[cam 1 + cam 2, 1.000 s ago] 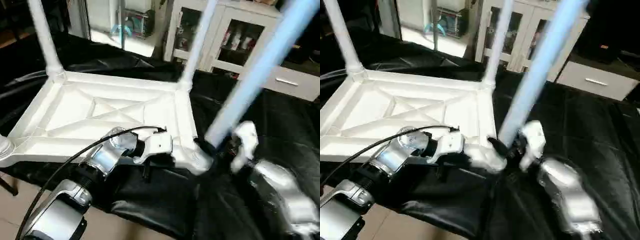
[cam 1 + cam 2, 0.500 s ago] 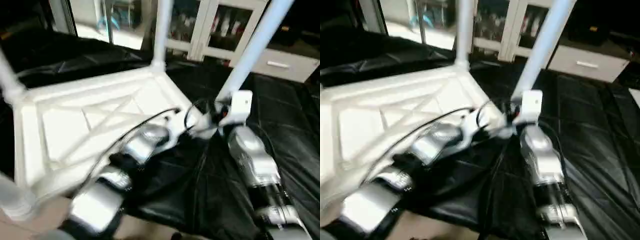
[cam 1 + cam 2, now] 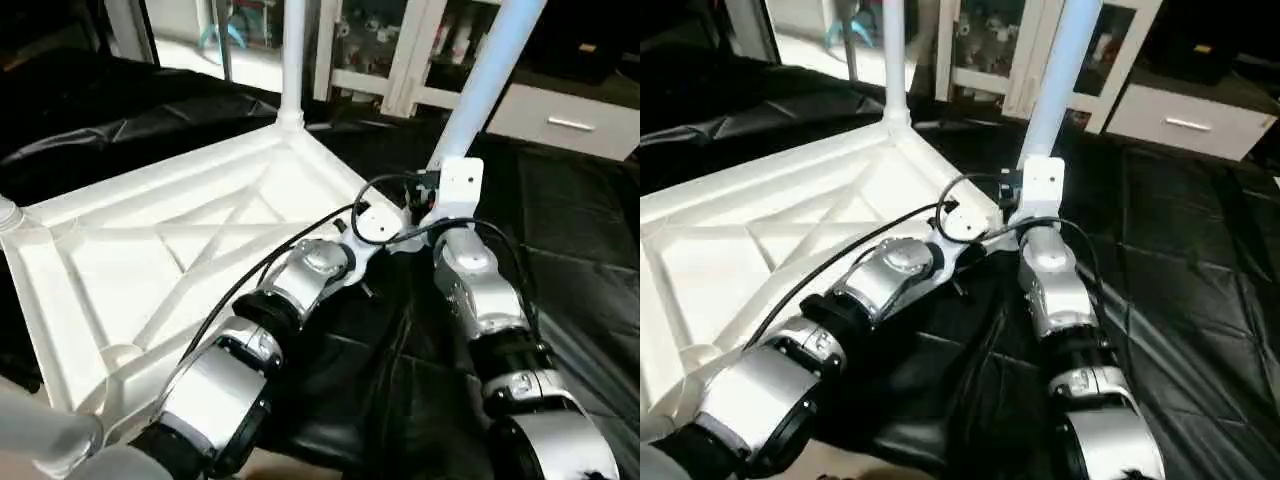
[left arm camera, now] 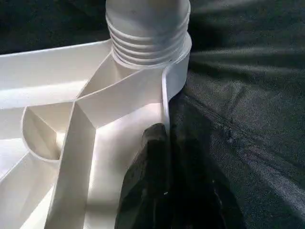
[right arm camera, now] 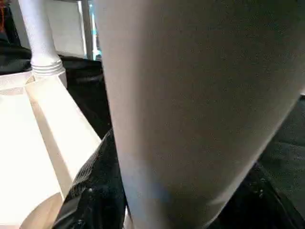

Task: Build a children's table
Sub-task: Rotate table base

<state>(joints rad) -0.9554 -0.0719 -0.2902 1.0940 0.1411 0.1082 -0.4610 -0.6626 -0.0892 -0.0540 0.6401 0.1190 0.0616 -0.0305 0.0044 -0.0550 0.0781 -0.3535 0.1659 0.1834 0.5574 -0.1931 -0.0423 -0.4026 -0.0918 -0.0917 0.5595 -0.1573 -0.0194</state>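
Observation:
The white tabletop (image 3: 170, 250) lies underside up on black cloth, its X ribs showing. One leg (image 3: 293, 60) stands in the far corner socket. Another leg (image 3: 8, 215) stands at the left corner, and a third leg (image 3: 40, 440) shows at the near left edge. My right gripper (image 3: 435, 200) is shut around a further leg (image 3: 490, 70) just above the right corner socket (image 4: 145, 43), where the ribbed end sits; one black finger (image 5: 90, 191) lies beside the tube (image 5: 190, 95). My left gripper (image 4: 169, 181) is shut on the tabletop's rim (image 4: 166, 105) right next to that socket.
Black cloth (image 3: 580, 280) covers the work surface around the tabletop. White glass-door cabinets (image 3: 400, 40) and a white drawer unit (image 3: 570, 120) stand behind. Cables loop between my two wrists (image 3: 385, 215).
The tabletop has turned and shifted on the cloth because my grippers moved it. Both grippers keep the same holds, the left on the rim and the right on the leg.

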